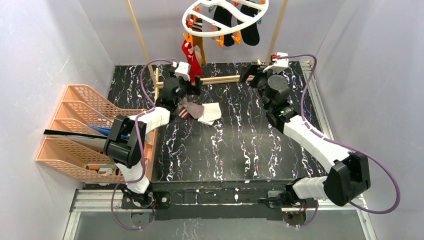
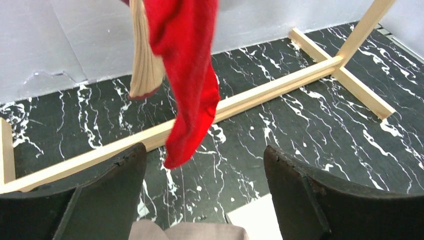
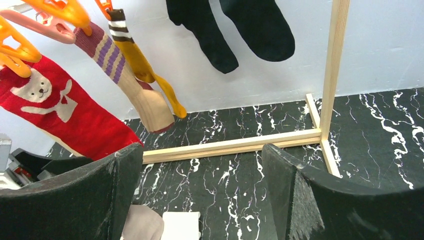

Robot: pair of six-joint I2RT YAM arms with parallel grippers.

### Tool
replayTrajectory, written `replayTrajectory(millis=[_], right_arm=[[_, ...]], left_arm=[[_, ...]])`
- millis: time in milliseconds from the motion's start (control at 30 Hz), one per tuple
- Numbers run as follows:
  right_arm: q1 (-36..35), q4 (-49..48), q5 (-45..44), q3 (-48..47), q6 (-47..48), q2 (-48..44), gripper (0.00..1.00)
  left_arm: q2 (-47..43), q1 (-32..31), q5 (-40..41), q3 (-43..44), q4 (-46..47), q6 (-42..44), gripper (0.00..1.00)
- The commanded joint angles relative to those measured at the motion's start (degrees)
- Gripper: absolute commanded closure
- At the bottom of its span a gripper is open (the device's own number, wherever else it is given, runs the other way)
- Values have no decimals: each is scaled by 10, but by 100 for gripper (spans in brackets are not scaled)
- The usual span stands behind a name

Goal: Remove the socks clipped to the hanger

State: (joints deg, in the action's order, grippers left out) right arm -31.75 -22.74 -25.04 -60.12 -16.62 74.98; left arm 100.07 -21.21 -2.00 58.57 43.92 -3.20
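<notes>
The white ring hanger [image 1: 227, 31] is hung high at the back of the enclosure, inside a wooden rack frame [image 1: 138, 37]. Five socks are held on it by orange clothespins [image 3: 60, 9]: a red sock [image 3: 65, 117] marked with a white bear, a beige sock [image 3: 142, 97] banded in purple, a mustard sock [image 3: 145, 67] with a brown-and-white cuff, and two black socks [image 3: 207, 35].

In the left wrist view the red sock's toe is seen hanging between and beyond the fingers of the left gripper [image 2: 205, 192]. Its jaws are spread wide and nothing is clamped. The right gripper [image 3: 202, 195] is likewise held wide apart and empty, raised near the rack's right upright and turned toward the hanging socks.

Below the hanger, just in front of the rack's base bar, a small pile of loose socks [image 1: 201, 113] is laid on the table [image 1: 240, 145]. Grey-beige, white and striped maroon pieces can be made out, touching one another.

The table is covered in a black marble pattern veined with white. It is closed in at the left, back and right by plain pale walls [image 1: 45, 45]. Peach mesh trays [image 1: 75, 117] are stacked slantwise against the left wall, just beside the table's edge. A metal rail [image 1: 90, 200] is run along the near edge, and purple cables [image 1: 385, 185] are looped along both arms.
</notes>
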Motion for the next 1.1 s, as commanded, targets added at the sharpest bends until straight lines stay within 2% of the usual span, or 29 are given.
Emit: replayTrajectory(millis=[0, 67, 233, 300, 400, 433, 867, 1000, 1067], right_arm=[[4, -8, 11, -2, -7, -21, 4], [3, -4, 12, -1, -7, -26, 4], [3, 5, 17, 1, -9, -38, 4], [3, 6, 17, 3, -10, -42, 4], [3, 10, 17, 2, -11, -45, 4], [3, 11, 18, 3, -11, -46, 4], [3, 16, 43, -6, -30, -28, 6], [3, 16, 51, -9, -37, -21, 6], [3, 18, 53, -12, -39, -17, 6]], left_arm=[[16, 4, -4, 53, -3, 16, 20], [29, 4, -4, 72, -6, 18, 31], [74, 6, -17, 127, -20, 23, 50], [87, 7, -28, 146, -28, 24, 61], [98, 7, -41, 166, -40, 21, 97], [100, 7, -43, 167, -39, 20, 100], [38, 7, -37, 73, -13, 29, 100], [30, 7, -24, 57, -10, 29, 75], [32, 7, -24, 60, -9, 29, 71]])
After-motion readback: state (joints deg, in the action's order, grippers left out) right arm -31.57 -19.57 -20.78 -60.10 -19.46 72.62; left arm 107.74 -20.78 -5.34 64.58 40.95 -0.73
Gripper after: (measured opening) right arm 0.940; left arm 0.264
